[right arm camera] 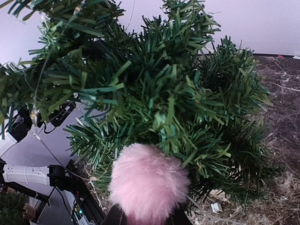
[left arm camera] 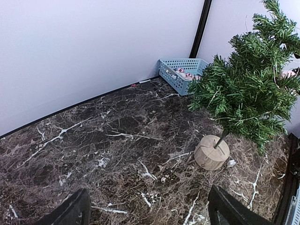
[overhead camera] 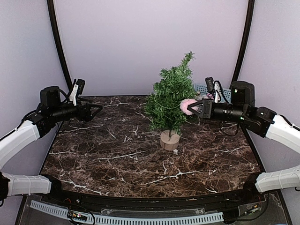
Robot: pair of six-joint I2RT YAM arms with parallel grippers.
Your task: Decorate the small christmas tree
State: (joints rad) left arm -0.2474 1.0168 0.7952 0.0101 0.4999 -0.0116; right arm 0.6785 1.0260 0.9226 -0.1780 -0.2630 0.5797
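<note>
The small christmas tree [overhead camera: 171, 101] stands tilted on its round wooden base [overhead camera: 169, 140] near the table's middle; it also shows in the left wrist view [left arm camera: 248, 89] and fills the right wrist view [right arm camera: 164, 89]. My right gripper [overhead camera: 193, 108] is shut on a fluffy pink pom-pom [overhead camera: 188, 106], which touches the tree's right-side branches; up close the pom-pom [right arm camera: 149, 182] sits against the lower needles. My left gripper [overhead camera: 97, 110] is open and empty at the far left, well away from the tree, its fingertips [left arm camera: 75, 211] at the bottom of its view.
A light blue basket [left arm camera: 176, 75] [overhead camera: 201, 88] with more pink ornaments stands at the back right corner, behind the right arm. A small white scrap [overhead camera: 175, 151] lies beside the tree base. White walls enclose the marble table [overhead camera: 117, 159].
</note>
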